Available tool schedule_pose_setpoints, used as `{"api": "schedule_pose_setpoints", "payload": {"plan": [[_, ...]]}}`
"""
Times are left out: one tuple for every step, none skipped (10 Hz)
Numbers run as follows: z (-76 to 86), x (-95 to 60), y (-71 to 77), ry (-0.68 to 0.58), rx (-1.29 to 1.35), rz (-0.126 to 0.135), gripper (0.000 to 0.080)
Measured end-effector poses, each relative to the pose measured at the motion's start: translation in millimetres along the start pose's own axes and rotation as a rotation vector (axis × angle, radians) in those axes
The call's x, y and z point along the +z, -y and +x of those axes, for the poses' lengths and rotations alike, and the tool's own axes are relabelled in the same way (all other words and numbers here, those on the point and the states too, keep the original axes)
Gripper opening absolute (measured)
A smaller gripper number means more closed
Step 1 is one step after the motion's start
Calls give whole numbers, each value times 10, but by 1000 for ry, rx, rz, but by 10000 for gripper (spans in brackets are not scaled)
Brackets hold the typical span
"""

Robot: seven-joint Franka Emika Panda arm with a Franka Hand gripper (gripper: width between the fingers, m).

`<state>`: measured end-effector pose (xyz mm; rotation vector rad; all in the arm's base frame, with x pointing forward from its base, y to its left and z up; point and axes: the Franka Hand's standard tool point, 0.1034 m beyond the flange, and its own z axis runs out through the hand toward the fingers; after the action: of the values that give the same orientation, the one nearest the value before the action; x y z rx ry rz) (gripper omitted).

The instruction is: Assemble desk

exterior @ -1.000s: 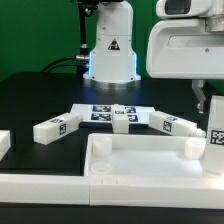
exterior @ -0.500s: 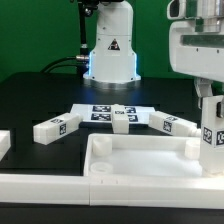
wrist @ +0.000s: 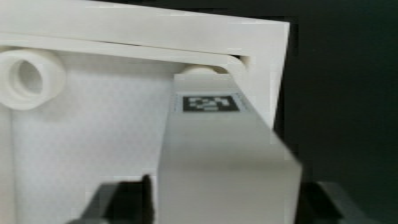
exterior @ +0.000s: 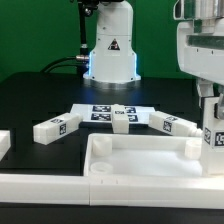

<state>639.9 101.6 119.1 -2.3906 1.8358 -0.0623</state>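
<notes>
Leg [exterior: 212, 135] stands upright, long axis vertical, at a corner of the desk panel [exterior: 140, 160] on the exterior view's right. It is white and square-section, and you can see its black-and-white tag. Claw [wrist: 228, 202] straddles it from above; you cannot tell whether the fingers pinch it.

Lost to the exterior view's right edge: most of the white square-section plastic leg [exterior: 211, 152] and of the white robot arm [exterior: 200, 45] over it. Cropped the large flat white rimmed plastic panel [exterior: 140, 162] at the right side. Showed only a corner of a white block [exterior: 4, 145] at that view's left edge. In the wrist view, caught only dark, blurred stubs of the claw [wrist: 228, 205] at the picture's edge; could not tell whether touching the leg or clear of it. Smeared the small black-and-white tag [wrist: 212, 103] past reading.
</notes>
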Motion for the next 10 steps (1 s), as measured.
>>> {"api": "schedule_pose_setpoints", "payload": {"plan": [[-52, 4, 33, -3, -171, 16, 558], [-101, 16, 55, -5, -427, 28, 622], [-167, -5, 62, -1, -465, 29, 641], [-157, 1, 61, -3, -513, 28, 641], [-141, 4, 58, -5, -594, 27, 648], [-137, 4, 58, -9, -693, 26, 648], [-118, 6, 59, -25, -937, 13, 649], [-75, 24, 44, -24, -1108, 7, 649], [-61, 32, 25, -17, -1233, -7, 649], [-114, 33, 27, -25, -1283, -18, 649]]}}
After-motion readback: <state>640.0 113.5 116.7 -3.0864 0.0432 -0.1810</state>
